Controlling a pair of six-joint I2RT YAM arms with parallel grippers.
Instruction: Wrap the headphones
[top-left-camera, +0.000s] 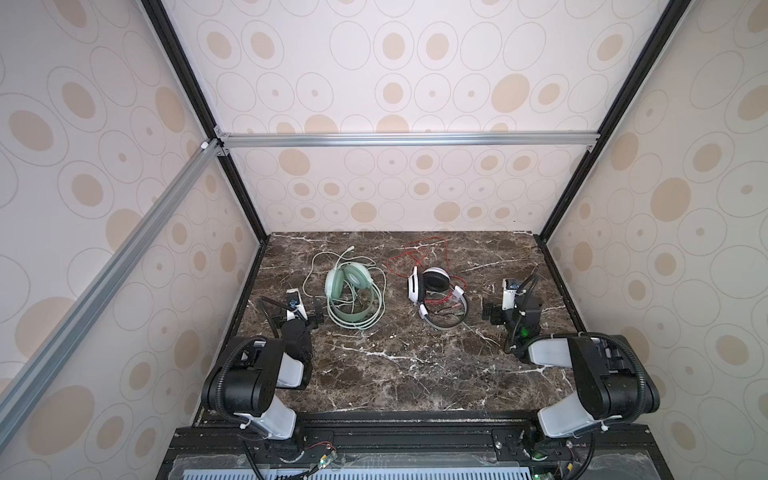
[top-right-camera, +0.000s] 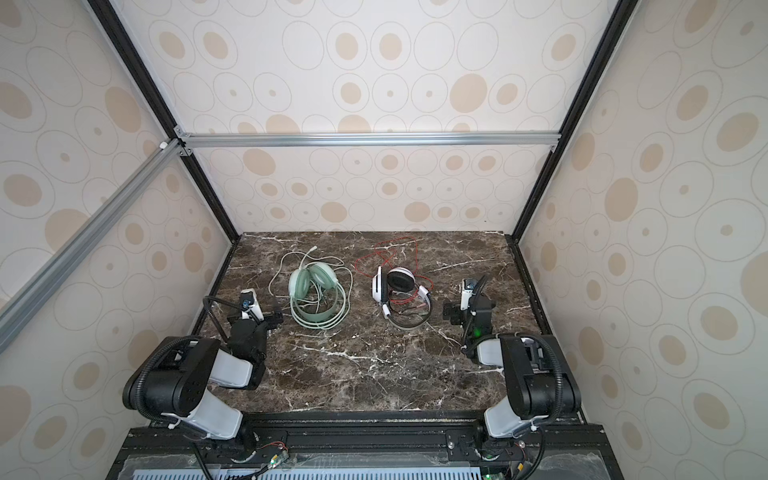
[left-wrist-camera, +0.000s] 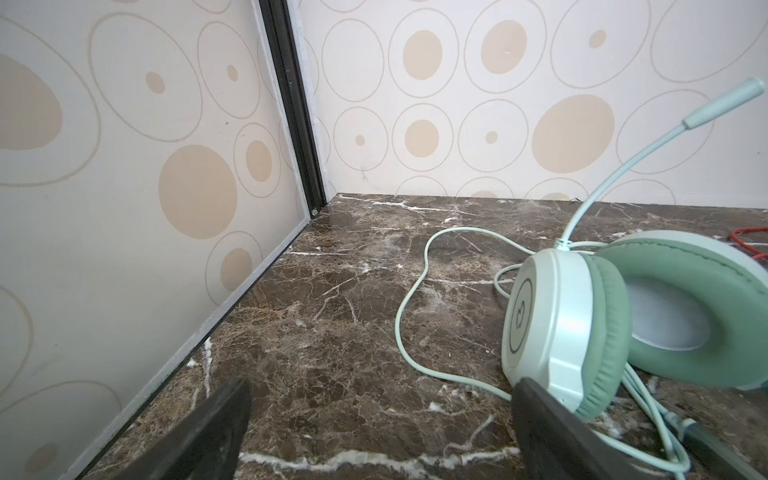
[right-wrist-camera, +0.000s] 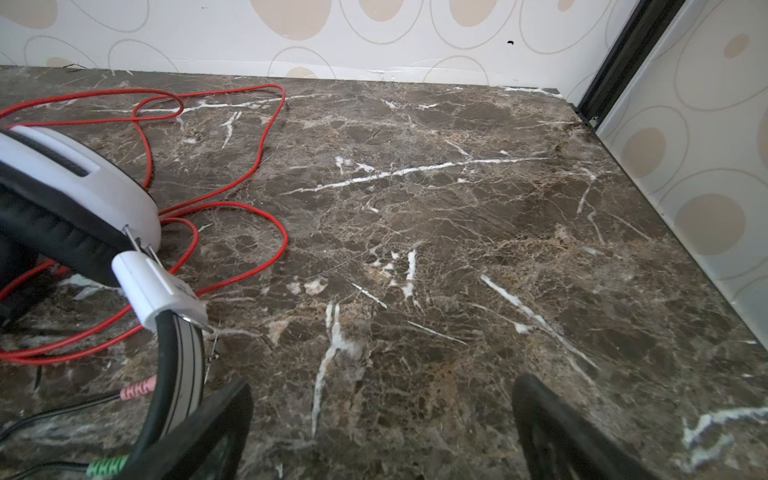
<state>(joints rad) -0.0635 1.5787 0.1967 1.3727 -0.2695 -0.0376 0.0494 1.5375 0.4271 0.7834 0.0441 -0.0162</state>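
At the far left of the marble table: left gripper, low over the stone, jaws spread wide with nothing between them, just beside the mint-green headset.

Left of centre, that headset: on its side, ear cups leaning together toward the back, mint headband toward the front, mic boom sticking up. Draped loosely around and through it, the pale green cable. Looks light, with a springy plastic band and soft cushions. Likely to skid on the polished stone if nudged. Best taken by the rigid band or a cup shell, never the padding. For the cable, limp and rubbery by the look of it, pinch a free loop lying clear on the table.

Right of centre, well apart from the first: white-and-black headset, cups toward the back, dark headband toward the front. Behind and under it, the thin red cable in open loops. Beside the band, a pink plug and a green plug on thin dark leads. Seems finer and more tangle-prone than the green one. Calls for a gentle pinch and slow winding, with no tugging at the plugs or the cup joint.

At the far right: right gripper, low beside that band, jaws likewise wide apart and empty. No wrapping yet on either set.
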